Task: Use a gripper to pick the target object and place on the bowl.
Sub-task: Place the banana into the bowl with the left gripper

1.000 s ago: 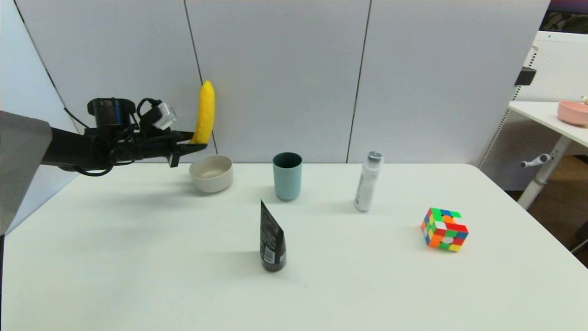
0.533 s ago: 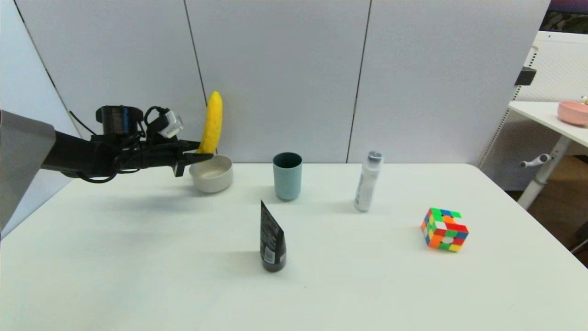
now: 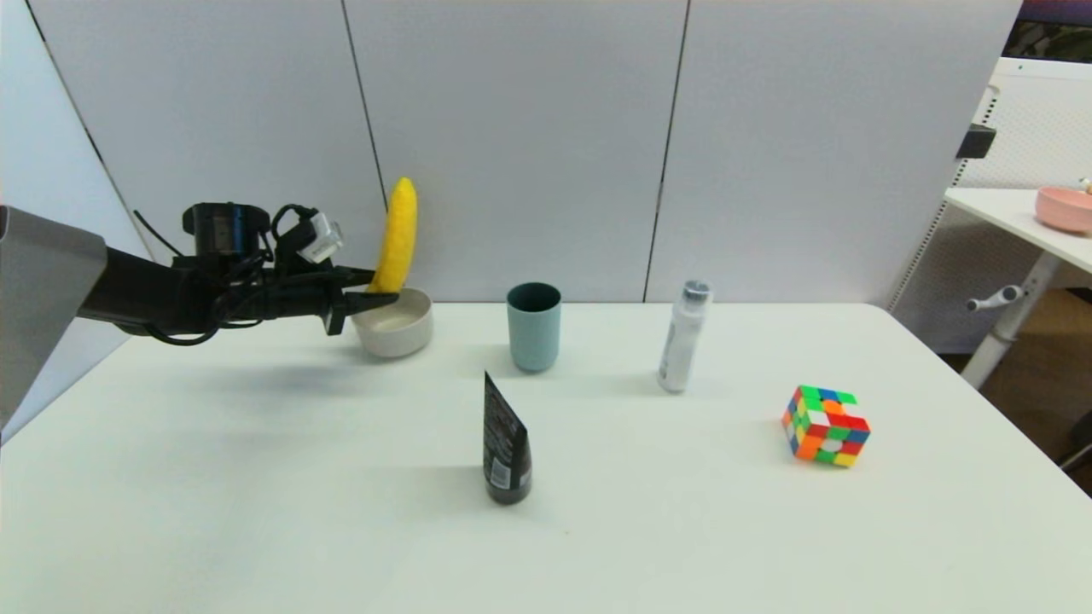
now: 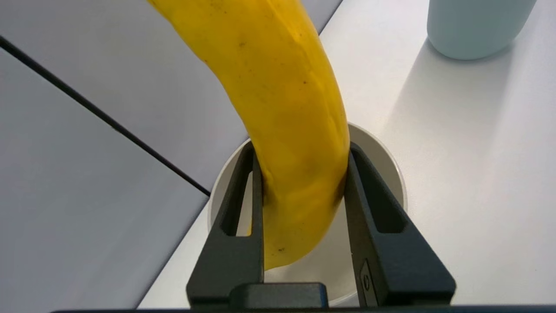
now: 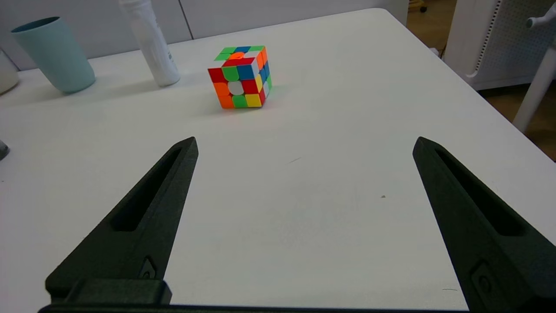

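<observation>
My left gripper [image 3: 380,287] is shut on the lower end of a bright yellow banana [image 3: 398,232] and holds it upright. It hovers just above the near-left rim of the off-white bowl [image 3: 401,331] at the table's back left. In the left wrist view the banana [image 4: 282,104] is pinched between both black fingers [image 4: 236,234], its tip hanging over the bowl's inside [image 4: 382,161]. My left gripper [image 4: 302,150] shows there too. My right gripper [image 5: 304,145] is open and empty over bare table; it is out of the head view.
A teal cup [image 3: 534,327] stands right of the bowl. A white bottle [image 3: 682,338], a black tube [image 3: 505,454] and a coloured puzzle cube [image 3: 824,425] stand on the white table [image 3: 256,512]. A grey wall panel is close behind the bowl. A pink bowl [image 3: 1064,208] is on a side table.
My left gripper has moved right and down with the banana, from beside the bowl's left to over its rim.
</observation>
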